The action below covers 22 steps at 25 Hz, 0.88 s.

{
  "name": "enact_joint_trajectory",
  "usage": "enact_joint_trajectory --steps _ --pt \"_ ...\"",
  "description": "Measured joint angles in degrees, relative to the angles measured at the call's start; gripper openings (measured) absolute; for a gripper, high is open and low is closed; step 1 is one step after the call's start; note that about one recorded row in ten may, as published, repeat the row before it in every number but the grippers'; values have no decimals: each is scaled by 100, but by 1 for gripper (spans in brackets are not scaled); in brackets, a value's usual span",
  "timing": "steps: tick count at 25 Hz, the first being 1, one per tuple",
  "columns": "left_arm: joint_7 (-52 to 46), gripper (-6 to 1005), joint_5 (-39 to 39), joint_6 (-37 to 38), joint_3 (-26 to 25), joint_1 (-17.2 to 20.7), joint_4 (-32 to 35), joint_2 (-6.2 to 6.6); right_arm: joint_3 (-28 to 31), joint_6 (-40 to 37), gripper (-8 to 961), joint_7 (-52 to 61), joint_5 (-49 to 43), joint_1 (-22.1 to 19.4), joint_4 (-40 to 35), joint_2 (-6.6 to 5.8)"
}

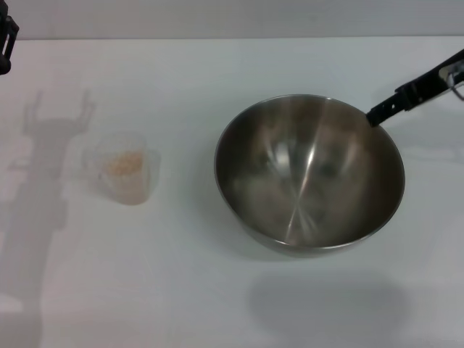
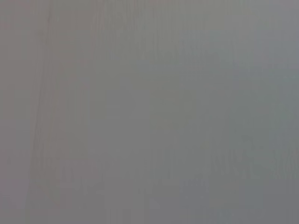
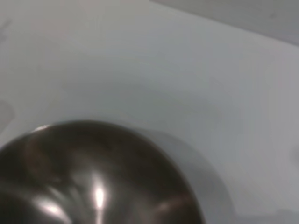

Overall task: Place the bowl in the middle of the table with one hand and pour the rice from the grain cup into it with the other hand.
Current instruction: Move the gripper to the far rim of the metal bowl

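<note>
The steel bowl (image 1: pixel 308 177) stands on the right half of the white table (image 1: pixel 217 290), and its shadow lies right beside it. My right gripper (image 1: pixel 377 114) comes in from the far right and is open at the bowl's far right rim. The bowl is empty inside and also fills the lower part of the right wrist view (image 3: pixel 93 177). The clear grain cup (image 1: pixel 125 169) stands upright on the table's left, with beige rice (image 1: pixel 123 164) in it. My left gripper (image 1: pixel 6 36) is at the far left corner, away from the cup.
The table's far edge meets a grey wall (image 1: pixel 232 18) at the back. The left arm's shadow falls on the table left of the cup. The left wrist view shows only a plain grey surface.
</note>
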Motion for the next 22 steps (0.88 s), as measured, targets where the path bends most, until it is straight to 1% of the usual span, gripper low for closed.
enact_joint_trajectory --steps 9,14,19,22 --pt "0 800 -17 -26 4 22 6 -9 0 -404 745 -310 8 182 956 74" --pt "0 798 -17 -26 -2 22 4 -9 31 -555 721 -384 25 225 1241 81" --pt "0 795 -17 -12 -5 21 1 -9 49 -590 492 -409 -2 206 1267 94" --pt "0 793 -17 2 -5 21 1 -6 33 -610 427 -425 -3 200 1317 99"
